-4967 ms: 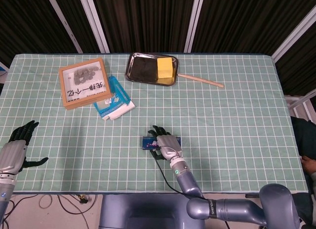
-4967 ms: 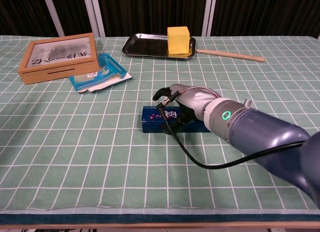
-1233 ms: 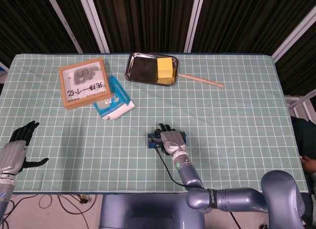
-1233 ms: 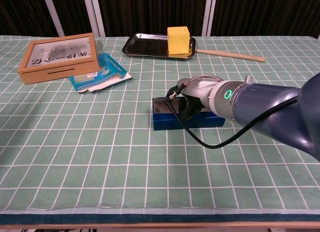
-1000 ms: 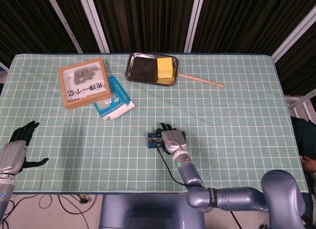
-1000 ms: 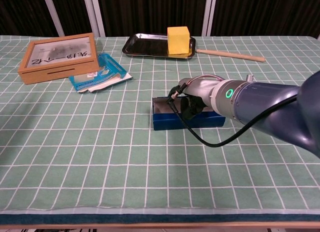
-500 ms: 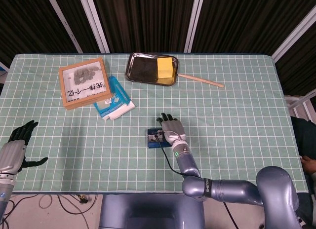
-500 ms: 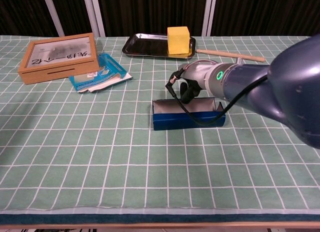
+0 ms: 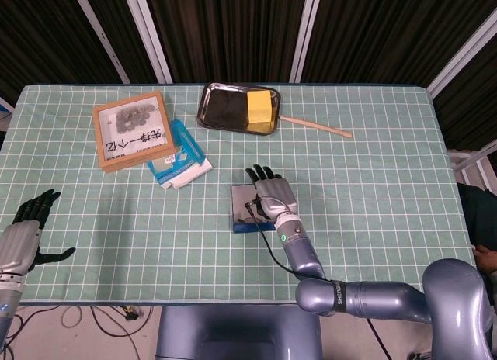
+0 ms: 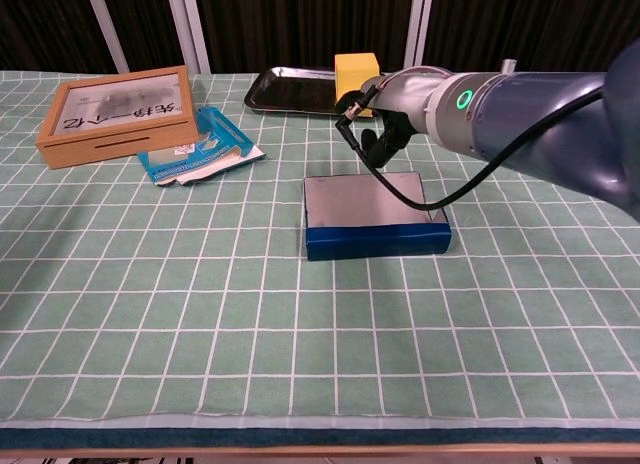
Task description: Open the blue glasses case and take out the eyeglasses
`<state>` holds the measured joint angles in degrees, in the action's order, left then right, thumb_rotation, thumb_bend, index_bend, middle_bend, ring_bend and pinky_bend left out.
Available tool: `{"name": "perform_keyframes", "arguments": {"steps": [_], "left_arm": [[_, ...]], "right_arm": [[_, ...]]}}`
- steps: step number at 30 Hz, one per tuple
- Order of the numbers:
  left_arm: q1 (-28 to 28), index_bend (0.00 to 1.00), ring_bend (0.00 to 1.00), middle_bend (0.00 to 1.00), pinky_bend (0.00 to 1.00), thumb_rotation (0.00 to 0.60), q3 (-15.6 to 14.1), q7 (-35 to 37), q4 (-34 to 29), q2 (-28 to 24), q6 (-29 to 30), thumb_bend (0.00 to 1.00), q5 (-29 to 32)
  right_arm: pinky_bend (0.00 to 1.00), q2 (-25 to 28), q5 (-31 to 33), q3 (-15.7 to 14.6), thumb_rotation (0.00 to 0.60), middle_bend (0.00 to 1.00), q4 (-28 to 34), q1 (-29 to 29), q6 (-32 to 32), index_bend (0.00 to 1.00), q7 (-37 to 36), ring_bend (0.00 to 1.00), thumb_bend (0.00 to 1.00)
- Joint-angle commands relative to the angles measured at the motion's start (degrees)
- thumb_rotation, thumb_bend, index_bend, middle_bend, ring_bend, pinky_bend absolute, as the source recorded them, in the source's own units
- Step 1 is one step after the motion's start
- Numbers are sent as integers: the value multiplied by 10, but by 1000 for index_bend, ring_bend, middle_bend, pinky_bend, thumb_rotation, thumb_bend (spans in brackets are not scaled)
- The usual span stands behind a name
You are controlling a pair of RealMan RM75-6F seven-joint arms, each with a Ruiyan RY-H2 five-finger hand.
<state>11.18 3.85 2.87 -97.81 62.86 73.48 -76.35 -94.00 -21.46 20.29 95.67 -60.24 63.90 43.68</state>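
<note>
We note the blue glasses case (image 10: 376, 227) lying near the middle of the green checked cloth (image 9: 373, 181), its long axis running left-right across our front. In the chest view its wide grey surface (image 10: 366, 199) tilts up and away from the blue front wall; we read this as the lid swung back or the lined inside exposed, but cannot tell which. No eyeglasses are visible in either view.

Our right hand (image 10: 385, 117) hovers above and just behind the far edge of the case, clear of it. Its fingers (image 9: 262, 174) lie fairly straight and side by side, pointing away from us, holding nothing we can make out. A black cable (image 10: 400, 189) trails from it down across the grey surface.

Our left hand (image 9: 27, 220) sits at the table's near left edge, fingers apart, empty, well apart from the case.

Judgement: the right hand is by far the nearer. The case lies below it and toward us, so the next reach must come down and back toward the near side, with the fingers aligned along the long axis to search inside.
</note>
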Motion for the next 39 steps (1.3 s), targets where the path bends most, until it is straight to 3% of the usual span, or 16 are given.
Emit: {"name": "perform_keyframes", "arguments": {"steps": [1, 3, 9, 12, 14, 18, 39], "left_arm": [[0, 0, 0, 0, 0, 600, -1, -1, 0, 0, 1, 0, -1], [0, 0, 0, 0, 0, 600, -1, -3, 0, 1, 1, 0, -3], [-1, 0, 0, 0, 0, 600, -3, -6, 1, 2, 4, 0, -7], [-1, 0, 0, 0, 0, 600, -3, -7, 1, 3, 5, 0, -8], [-2, 0, 0, 0, 0, 600, -4, -8, 1, 3, 4, 0, -8], [-1, 0, 0, 0, 0, 600, -3, -7, 1, 3, 3, 0, -5], [0, 0, 0, 0, 0, 600, -2, -3, 0, 2, 0, 0, -3]], "right_arm": [[232, 31, -28, -20, 600, 95, 54, 21, 20, 50, -8, 91, 698], [392, 44, -53, -32, 600, 304, 81, 33, 29, 50, -17, 311, 692], [892, 75, -127, -67, 600, 741, 137, 68, 41, 59, -50, 817, 687], [997, 84, -136, -83, 600, 903, 154, 78, 36, 70, -56, 969, 724], [1000, 84, -107, -103, 600, 949, 160, 78, 21, 76, -45, 999, 773], [1000, 72, -73, -109, 600, 981, 153, 68, 12, 89, -31, 1000, 849], [1000, 2, -48, -112, 600, 979, 122, 46, 13, 110, -30, 1000, 854]]}}
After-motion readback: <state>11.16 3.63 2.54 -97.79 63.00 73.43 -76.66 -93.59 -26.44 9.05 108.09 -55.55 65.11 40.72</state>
